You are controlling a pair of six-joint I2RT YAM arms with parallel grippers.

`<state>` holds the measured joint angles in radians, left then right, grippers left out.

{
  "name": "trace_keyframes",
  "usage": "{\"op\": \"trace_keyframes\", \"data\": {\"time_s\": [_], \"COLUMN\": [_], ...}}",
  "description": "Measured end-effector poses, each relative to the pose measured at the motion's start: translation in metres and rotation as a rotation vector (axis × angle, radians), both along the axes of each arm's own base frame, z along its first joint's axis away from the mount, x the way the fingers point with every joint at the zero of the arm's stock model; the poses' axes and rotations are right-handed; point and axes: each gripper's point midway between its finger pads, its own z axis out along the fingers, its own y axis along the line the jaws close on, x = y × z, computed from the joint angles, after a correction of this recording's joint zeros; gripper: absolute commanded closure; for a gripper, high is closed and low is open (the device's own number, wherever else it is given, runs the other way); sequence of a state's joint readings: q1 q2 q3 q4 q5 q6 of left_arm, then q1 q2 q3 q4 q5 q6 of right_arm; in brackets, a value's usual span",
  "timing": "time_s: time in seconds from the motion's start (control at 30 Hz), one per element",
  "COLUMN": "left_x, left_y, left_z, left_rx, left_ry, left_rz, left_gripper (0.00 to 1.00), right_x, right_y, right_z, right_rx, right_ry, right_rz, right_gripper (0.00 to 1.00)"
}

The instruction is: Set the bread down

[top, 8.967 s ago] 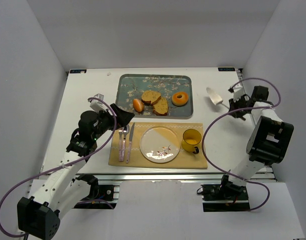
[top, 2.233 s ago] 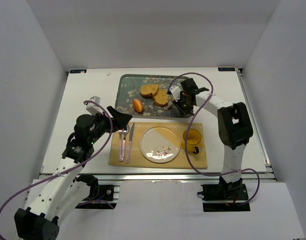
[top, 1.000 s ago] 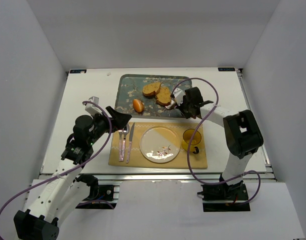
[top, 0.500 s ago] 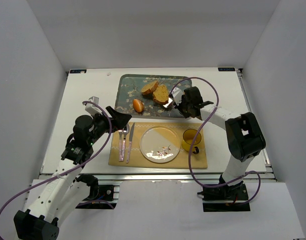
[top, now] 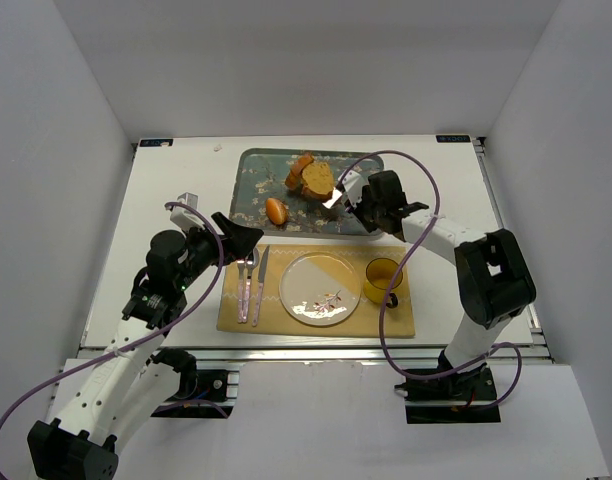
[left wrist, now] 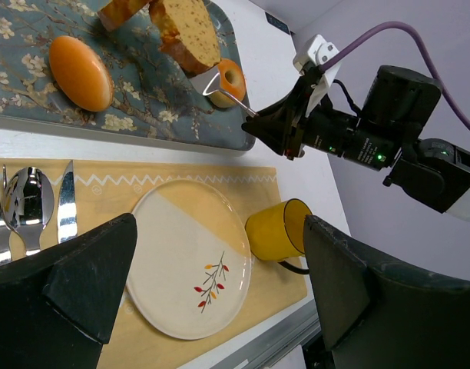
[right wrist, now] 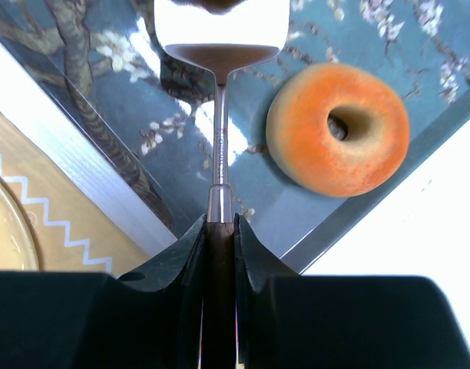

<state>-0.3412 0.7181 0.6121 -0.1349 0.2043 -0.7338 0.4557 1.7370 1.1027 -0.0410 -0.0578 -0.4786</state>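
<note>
Two slices of brown bread sit at the back of the patterned tray (top: 248,190). The farther bread slice (top: 316,180) is tipped up on edge against the other slice (top: 298,168); both also show in the left wrist view (left wrist: 190,31). My right gripper (top: 371,205) is shut on the dark handle of a metal spatula (right wrist: 220,231). The spatula's shiny blade (right wrist: 221,27) reaches the nearer slice's lower edge, of which only a brown sliver (right wrist: 220,5) shows in the right wrist view. My left gripper (top: 248,238) is open and empty, hovering left of the placemat.
A glazed ring doughnut (right wrist: 339,131) lies on the tray right of the blade, and an orange oval roll (top: 276,210) at the tray's front left. On the yellow placemat (top: 401,322) are a white plate (top: 320,288), a yellow mug (top: 383,281) and cutlery (top: 251,282).
My right gripper has pushed the spatula toward the tray's back left. The nearer bread slice has slid back and tipped up the other slice. The left arm has stayed still.
</note>
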Motion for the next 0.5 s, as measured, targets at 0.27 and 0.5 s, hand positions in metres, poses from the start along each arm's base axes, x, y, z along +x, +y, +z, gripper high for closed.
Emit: {"op": "trace_keyframes", "data": {"time_s": [0.27, 0.5], "left_x": [0.000, 0.000], "left_y": [0.000, 0.000], "left_z": [0.000, 0.000], "left_rx": [0.000, 0.000], "left_ry": [0.000, 0.000], "left_rz": [0.000, 0.000], "left_gripper": [0.02, 0.02], "right_x": [0.003, 0.001], "right_y": [0.005, 0.006], "right_z": [0.010, 0.014], "right_rx": [0.020, 0.021], "right_ry": [-0.032, -0.041], "right_rz": [0.010, 0.018], "right_gripper": [1.00, 1.00]}}
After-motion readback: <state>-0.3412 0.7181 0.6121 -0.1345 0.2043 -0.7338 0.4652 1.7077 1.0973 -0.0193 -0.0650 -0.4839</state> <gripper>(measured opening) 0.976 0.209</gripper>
